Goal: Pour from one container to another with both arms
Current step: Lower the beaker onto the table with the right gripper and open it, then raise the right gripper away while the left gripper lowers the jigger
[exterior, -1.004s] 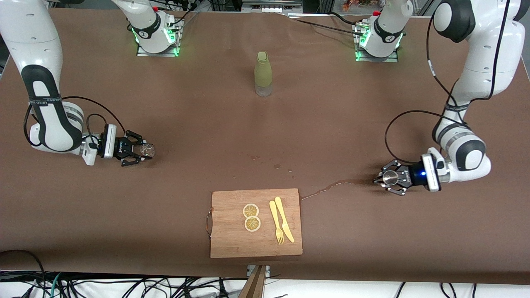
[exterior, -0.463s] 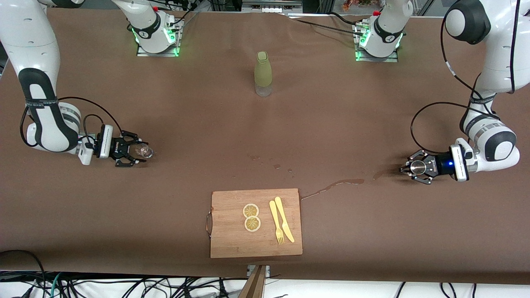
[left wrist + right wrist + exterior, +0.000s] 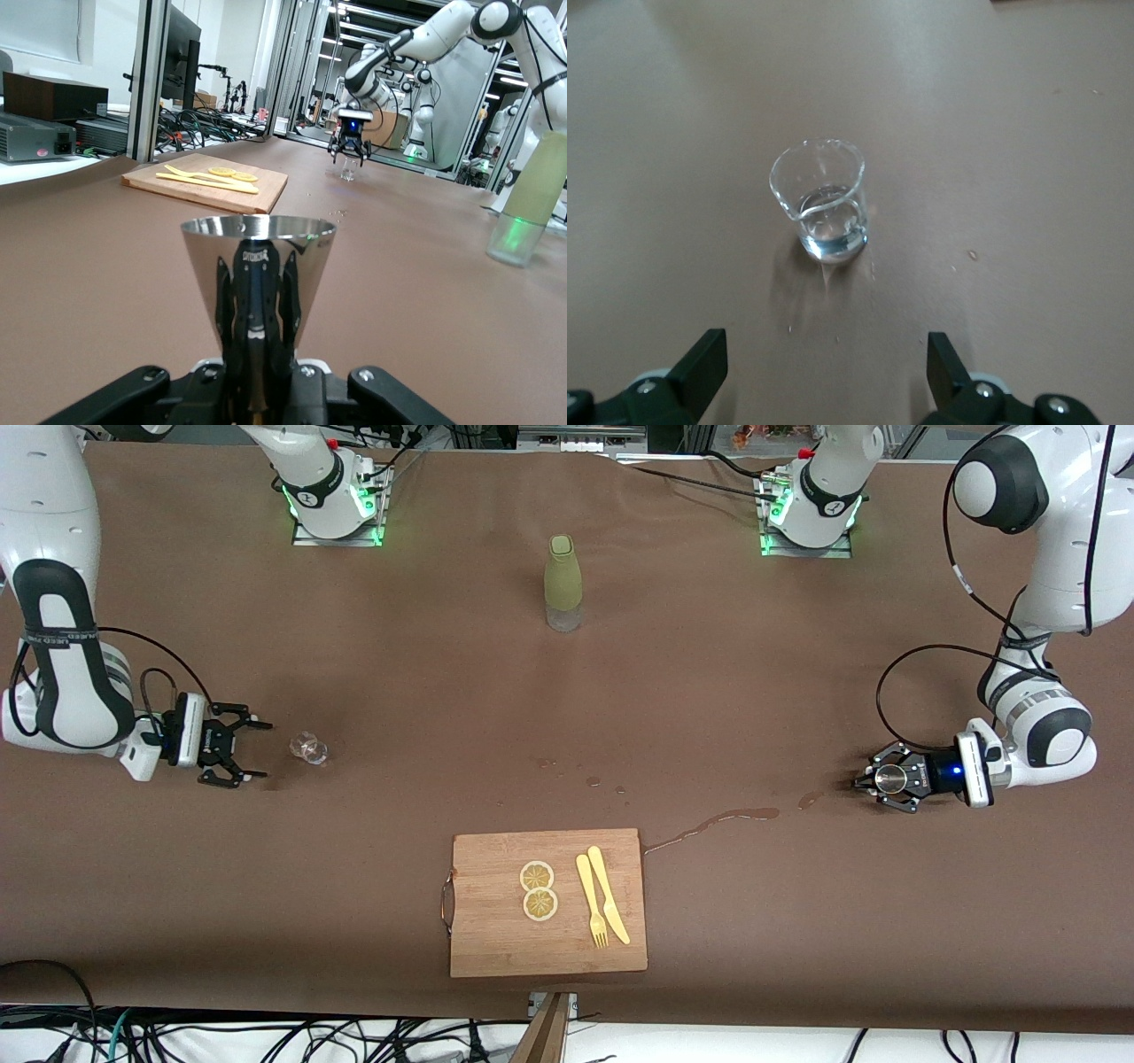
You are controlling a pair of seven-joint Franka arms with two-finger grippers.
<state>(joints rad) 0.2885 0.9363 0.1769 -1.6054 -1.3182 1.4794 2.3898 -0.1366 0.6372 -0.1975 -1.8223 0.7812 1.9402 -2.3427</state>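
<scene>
I see the small glass beaker [image 3: 308, 747] standing upright on the table [image 3: 425, 717] at the right arm's end, a little liquid inside, with the right gripper [image 3: 237, 753] spread wide just beside it, holding nothing. At the left arm's end, the left gripper [image 3: 881, 780] is clamped on a metal cup [image 3: 258, 282], near a spill [image 3: 718, 821].

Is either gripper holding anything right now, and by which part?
The left gripper is shut on the narrow lower part of a metal cup. The right gripper is open and holds nothing; the glass beaker stands free on the table.
</scene>
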